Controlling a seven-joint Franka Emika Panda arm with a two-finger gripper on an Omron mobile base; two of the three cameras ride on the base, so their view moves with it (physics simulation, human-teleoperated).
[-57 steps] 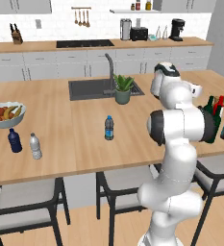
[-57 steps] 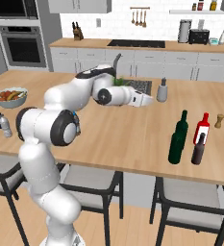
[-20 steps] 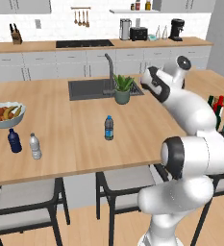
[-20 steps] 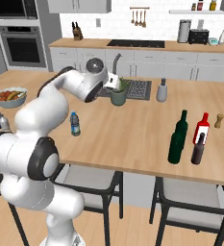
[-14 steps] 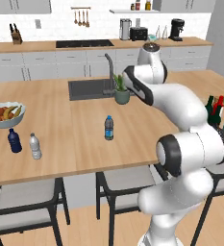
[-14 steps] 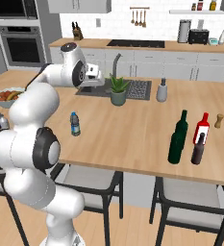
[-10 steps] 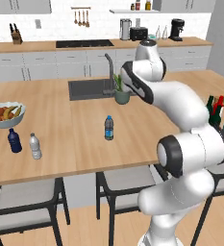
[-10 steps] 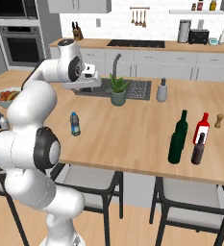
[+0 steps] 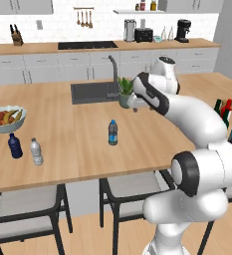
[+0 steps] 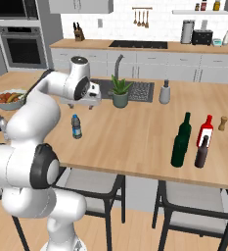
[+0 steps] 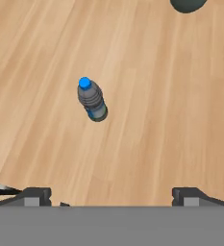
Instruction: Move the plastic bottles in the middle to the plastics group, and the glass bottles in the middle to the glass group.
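Water bottle (image 9: 113,132), clear w/ blue cap + blue band, stands upright mid-island on bare wood, alone, a bit in front of the sink (image 9: 95,92). In the hand view it sits ahead of the fingertips, cap leaning toward cam, so I'm above and off to one side of it. Gripper (image 10: 90,97) hangs high over the counter, fingers spread wide, nothing in them. My read of the step: reach for this bottle. To do it well I'd centre it between the tips, drop straight down, and close on the body below the cap; it's light and narrow, prob tips if nudged sideways. Potted plant (image 9: 124,92) is near the gripper, btw it and the sink, so watch leaves on descent. Plastics group, navy bottle (image 9: 14,146) + silvery-clear bottle (image 9: 36,152), stands far left by the fruit bowl (image 9: 5,119); long carry, path looks open. Green wine bottle (image 10: 181,140), red bottle (image 10: 205,133), brown bottle (image 10: 201,152) stand well apart to the right.
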